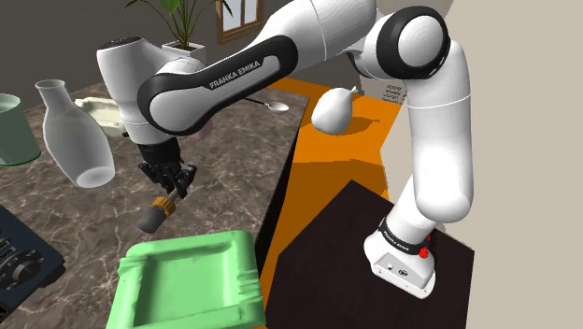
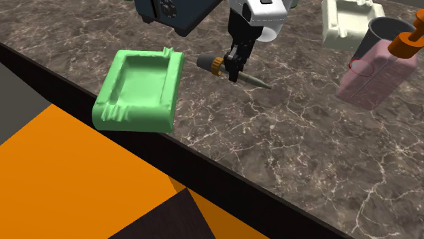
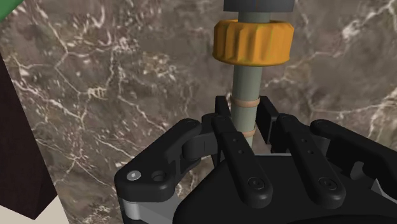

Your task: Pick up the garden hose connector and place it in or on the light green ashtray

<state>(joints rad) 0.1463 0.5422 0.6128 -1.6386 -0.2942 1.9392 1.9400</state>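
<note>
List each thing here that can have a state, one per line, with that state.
gripper: shut on the hose connector's grey stem.
hose connector: clasped, apparently lifted off the counter, beside the green tray and not yet in it.
light green ashtray: upright at the counter's edge, nothing in it.
white ashtray: upright on the counter, farther back.

light: bright, even | source: overhead, by shading on arm [image 1: 432,140] | shadows: soft, faint on countertop [image 1: 224,187]
</note>
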